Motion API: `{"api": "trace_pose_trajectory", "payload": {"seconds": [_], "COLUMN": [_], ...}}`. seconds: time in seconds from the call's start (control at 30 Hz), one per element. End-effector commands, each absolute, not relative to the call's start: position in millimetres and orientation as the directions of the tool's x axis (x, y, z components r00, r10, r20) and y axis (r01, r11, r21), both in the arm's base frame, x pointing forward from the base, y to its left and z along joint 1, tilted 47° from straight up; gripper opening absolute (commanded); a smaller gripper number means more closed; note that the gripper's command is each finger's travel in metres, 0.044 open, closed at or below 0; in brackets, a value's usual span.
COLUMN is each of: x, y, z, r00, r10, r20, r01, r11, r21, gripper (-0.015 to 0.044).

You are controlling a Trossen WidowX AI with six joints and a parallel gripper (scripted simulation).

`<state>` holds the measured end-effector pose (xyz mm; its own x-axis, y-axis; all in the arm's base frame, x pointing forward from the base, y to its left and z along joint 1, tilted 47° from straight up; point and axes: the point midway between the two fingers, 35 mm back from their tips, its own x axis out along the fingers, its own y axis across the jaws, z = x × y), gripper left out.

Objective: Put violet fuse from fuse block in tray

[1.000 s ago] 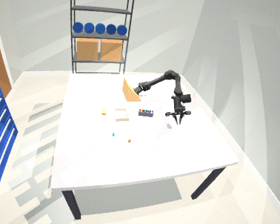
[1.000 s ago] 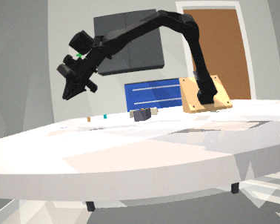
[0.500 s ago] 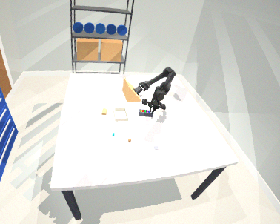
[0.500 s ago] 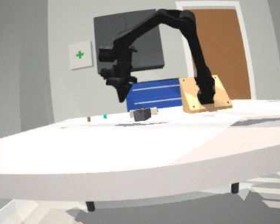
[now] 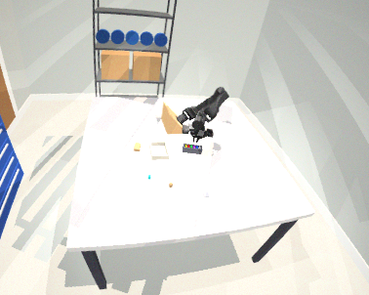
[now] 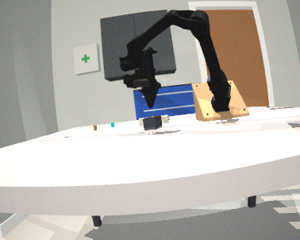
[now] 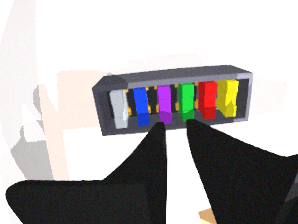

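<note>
The dark grey fuse block (image 7: pixel 173 99) holds a row of coloured fuses; the violet fuse (image 7: pixel 164 104) stands third from the left in the wrist view, between the blue and green ones. The block also shows in the top view (image 5: pixel 192 147) and the exterior view (image 6: pixel 151 122). My gripper (image 7: pixel 175 128) points down above the block, clear of it, as the exterior view shows (image 6: pixel 150 105). Its fingers are nearly together with a narrow gap and nothing between them. The shallow white tray (image 5: pixel 159 150) lies on the table left of the block.
A tilted wooden board (image 5: pixel 170 119) stands behind the block at the arm's base. A yellow block (image 5: pixel 138 147), a small cyan piece (image 5: pixel 148 177) and a small orange piece (image 5: pixel 171 185) lie on the table. A shelf rack (image 5: pixel 133 46) stands behind the table.
</note>
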<state>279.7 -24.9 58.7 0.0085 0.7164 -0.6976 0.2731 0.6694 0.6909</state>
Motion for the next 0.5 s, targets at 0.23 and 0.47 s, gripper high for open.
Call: {"api": "trace_pose_trajectory", "payload": {"seconds": [0.23,0.47], "x": [279.6,279.8], "y": [-16.6,-11.6], "z": [52.3,47.6], "r00": [0.007,0.007], "r10": [0.722,0.722], "r20": [-0.692,-0.692], "r01": [0.271,0.271], "r11": [0.665,0.665], "r21": [0.696,0.696], "gripper": [0.0063,0.0063]}}
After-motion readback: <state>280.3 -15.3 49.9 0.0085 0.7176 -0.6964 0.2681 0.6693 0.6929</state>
